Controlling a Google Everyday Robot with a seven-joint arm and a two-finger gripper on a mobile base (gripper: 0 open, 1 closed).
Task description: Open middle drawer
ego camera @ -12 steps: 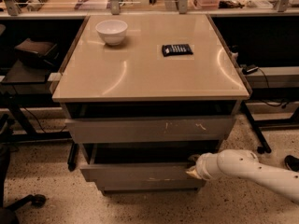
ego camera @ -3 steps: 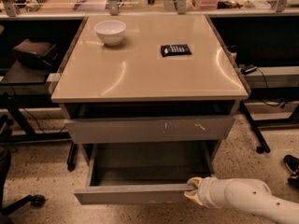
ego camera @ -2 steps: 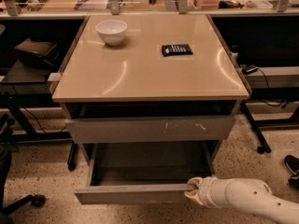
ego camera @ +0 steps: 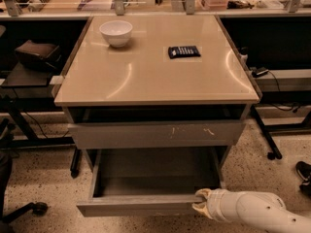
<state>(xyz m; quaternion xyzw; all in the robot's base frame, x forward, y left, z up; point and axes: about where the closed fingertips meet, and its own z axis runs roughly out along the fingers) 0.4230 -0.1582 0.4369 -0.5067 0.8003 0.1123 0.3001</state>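
Beige tabletop (ego camera: pixel 155 84), glossy, takes up centre frame. White bowl (ego camera: pixel 116 32) on it far left, upright. Flat black rectangular item (ego camera: pixel 183 51) right of the bowl, well apart from it; can't tell what it is. Under the top: taller grey drawer front (ego camera: pixel 146 135) with pale scratches right of centre, closed. Black bag (ego camera: pixel 38 54) on a low shelf to the left. Black plug and cable (ego camera: pixel 260 72) by the right edge. Speckled floor (ego camera: pixel 43 178); chair caster (ego camera: pixel 38 208) near left, dark shoe (ego camera: pixel 304 171) at the right.

view: single, high front, facing down | range: near | pincer (ego camera: pixel 200 202): lower right
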